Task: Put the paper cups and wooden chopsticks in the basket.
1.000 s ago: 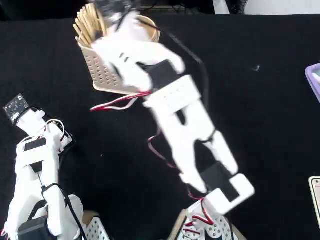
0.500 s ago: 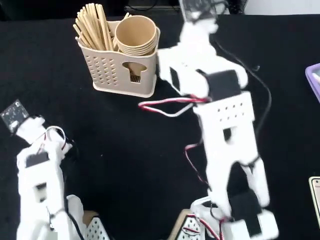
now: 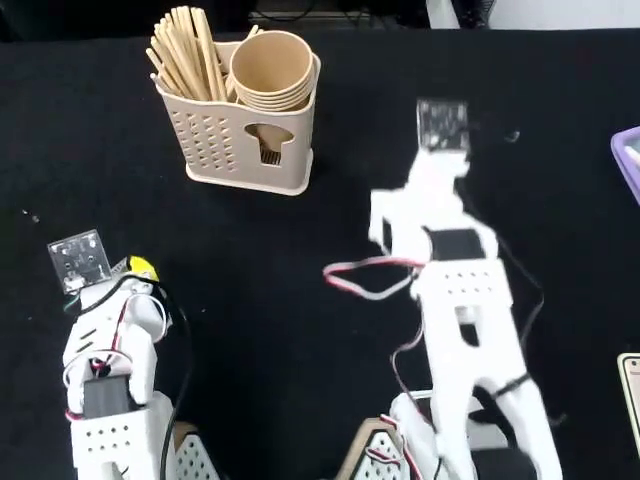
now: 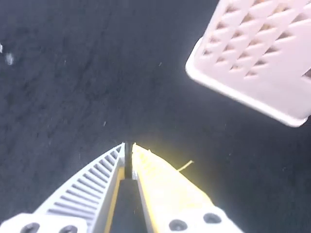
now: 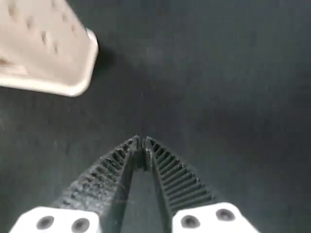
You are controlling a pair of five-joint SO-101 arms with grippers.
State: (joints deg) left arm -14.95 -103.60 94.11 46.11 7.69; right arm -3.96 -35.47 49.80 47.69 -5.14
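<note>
Retracted from basket [image 3: 225, 145] since a second ago: right arm [image 3: 460, 290], now near base; paper cups [image 3: 270, 70], wooden chopsticks [image 3: 185, 50] standing inside basket | left wrist: left gripper [image 4: 129, 148] pinched closed, empty | right wrist: right gripper [image 5: 142, 143] closed, empty, basket corner near

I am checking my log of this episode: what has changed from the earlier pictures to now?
The right arm drew back from over the basket toward its base; the right gripper is shut and empty. The left arm pulled back a little. The basket, paper cups and chopsticks stayed put.
</note>
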